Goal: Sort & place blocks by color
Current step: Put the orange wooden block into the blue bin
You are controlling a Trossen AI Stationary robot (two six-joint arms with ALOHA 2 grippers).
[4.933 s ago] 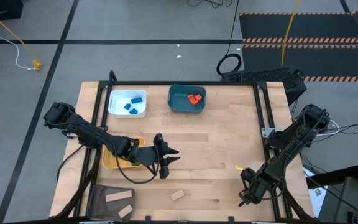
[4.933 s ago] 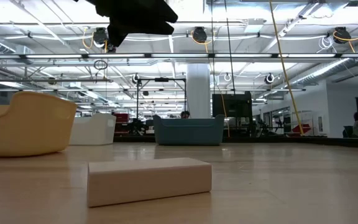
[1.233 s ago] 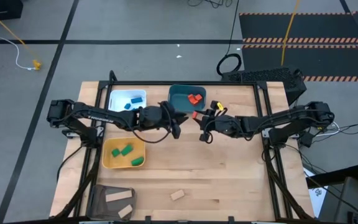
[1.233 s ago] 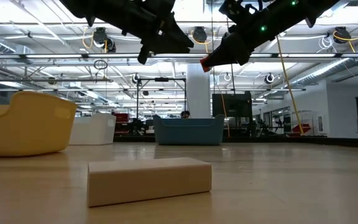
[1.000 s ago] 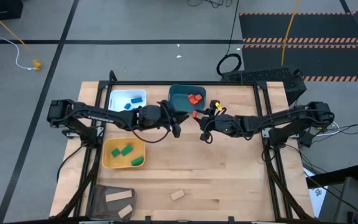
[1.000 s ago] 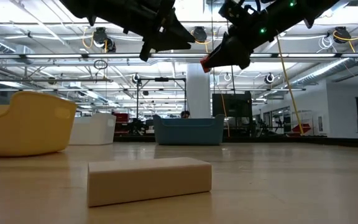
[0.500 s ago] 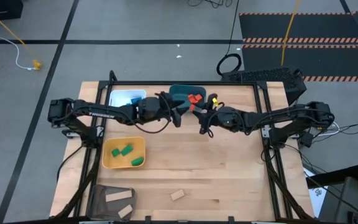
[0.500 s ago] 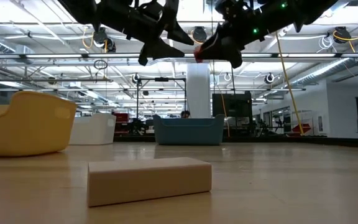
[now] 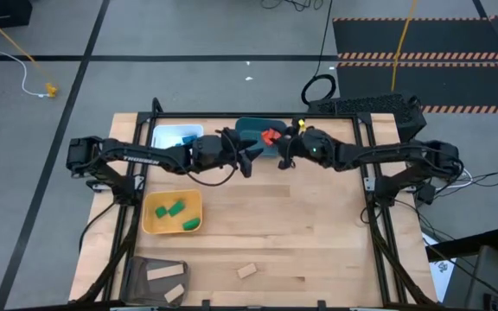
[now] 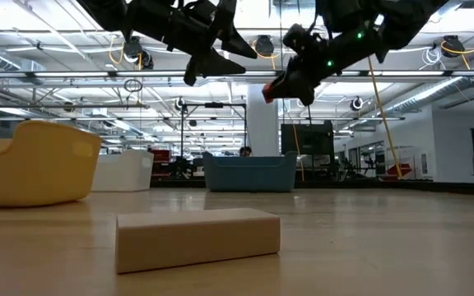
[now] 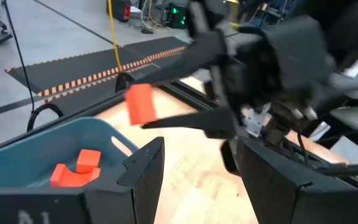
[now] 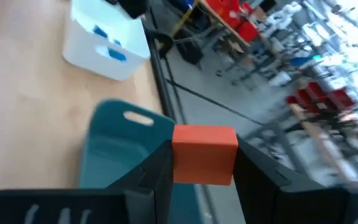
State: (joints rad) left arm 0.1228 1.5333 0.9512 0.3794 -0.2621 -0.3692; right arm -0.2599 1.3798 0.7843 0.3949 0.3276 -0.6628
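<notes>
A bright orange-red square wooden block (image 12: 204, 154) sits between the black fingers of the right tool (image 9: 282, 155). The left tool (image 9: 247, 161) is black too. Below them the rectangular plastic tray (image 9: 251, 130) is deep teal, with more orange-red blocks (image 11: 74, 171) inside. At 9 o'clock from it the white plastic tray (image 9: 168, 134) holds blue blocks (image 12: 109, 42). The yellow plastic tray (image 9: 150, 223) carries green blocks (image 9: 180, 215). The dark mesh tray (image 9: 138, 275) contains plain tan pieces (image 9: 167, 274), and another tan block (image 9: 246, 270) lies on the pale, light-grained wooden desk (image 9: 301, 233).

A matt pale wooden table (image 9: 301, 233) bears smooth plastic trays, teal (image 9: 251, 130), white (image 9: 169, 136) and yellow (image 9: 156, 226).
</notes>
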